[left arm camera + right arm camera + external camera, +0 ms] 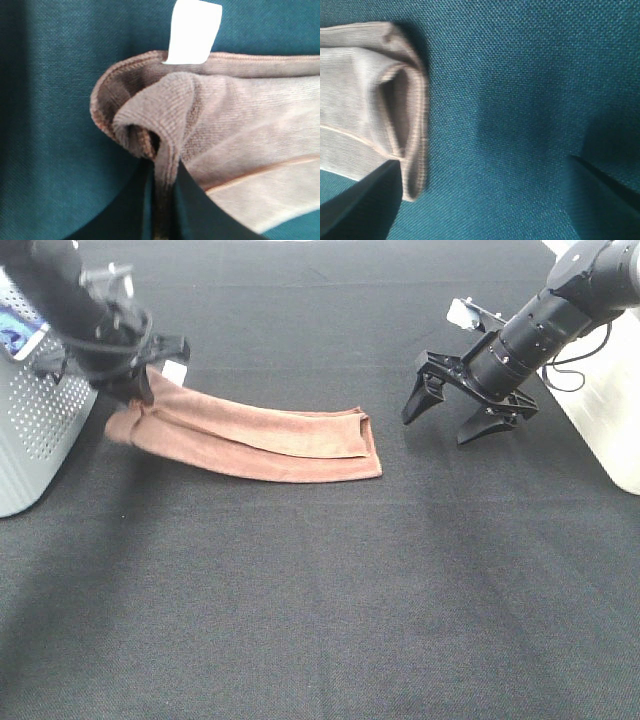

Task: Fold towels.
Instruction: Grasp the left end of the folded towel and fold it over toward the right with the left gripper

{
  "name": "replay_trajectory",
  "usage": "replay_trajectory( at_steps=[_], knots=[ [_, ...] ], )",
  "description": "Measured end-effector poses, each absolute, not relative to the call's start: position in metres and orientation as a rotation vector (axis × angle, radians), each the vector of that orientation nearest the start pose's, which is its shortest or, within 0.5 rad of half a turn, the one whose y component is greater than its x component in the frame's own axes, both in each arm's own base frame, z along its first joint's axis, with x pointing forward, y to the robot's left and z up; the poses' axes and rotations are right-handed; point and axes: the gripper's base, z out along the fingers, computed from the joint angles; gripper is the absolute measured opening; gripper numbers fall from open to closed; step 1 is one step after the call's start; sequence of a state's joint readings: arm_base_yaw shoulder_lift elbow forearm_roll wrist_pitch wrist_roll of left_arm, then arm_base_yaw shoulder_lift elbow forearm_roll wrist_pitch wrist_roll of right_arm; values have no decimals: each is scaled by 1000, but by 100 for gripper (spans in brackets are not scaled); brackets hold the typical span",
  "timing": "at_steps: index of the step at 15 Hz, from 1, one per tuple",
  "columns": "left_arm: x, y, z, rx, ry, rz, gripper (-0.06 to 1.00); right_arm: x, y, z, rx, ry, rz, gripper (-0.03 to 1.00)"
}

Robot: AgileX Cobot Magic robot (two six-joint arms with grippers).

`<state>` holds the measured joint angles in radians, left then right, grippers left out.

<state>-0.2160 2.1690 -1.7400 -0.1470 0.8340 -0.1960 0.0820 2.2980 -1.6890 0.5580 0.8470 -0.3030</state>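
The rust-brown towel [262, 436] is seen folded into a long fuzzy strip with stitched edges, lying left of centre on the counter [320, 620]. Its left end, bearing a white tag [176, 371], is pinched and raised by the left claw [145, 383], close to the grey basket [40, 430]. The right claw [440, 430] is held spread wide just right of the strip's right end. Open counter is seen on the near side.

Rust-brown towel [270, 440] pinched at one end
Left gripper [142, 392] clamps its raised end; right gripper [437, 430] gapes beside the other.
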Motion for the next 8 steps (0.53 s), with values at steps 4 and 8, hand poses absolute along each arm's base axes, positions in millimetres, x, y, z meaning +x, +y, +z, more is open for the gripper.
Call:
replay_trajectory(
  at_steps=[4, 8],
  knots=[
    [453, -162, 206, -28, 2734, -468, 5, 463, 75, 122, -75, 2838, 623, 81],
    [466, -231, 174, 7, 2784, -686, 5, 463, 75, 122, -76, 2843, 626, 81]
  ],
)
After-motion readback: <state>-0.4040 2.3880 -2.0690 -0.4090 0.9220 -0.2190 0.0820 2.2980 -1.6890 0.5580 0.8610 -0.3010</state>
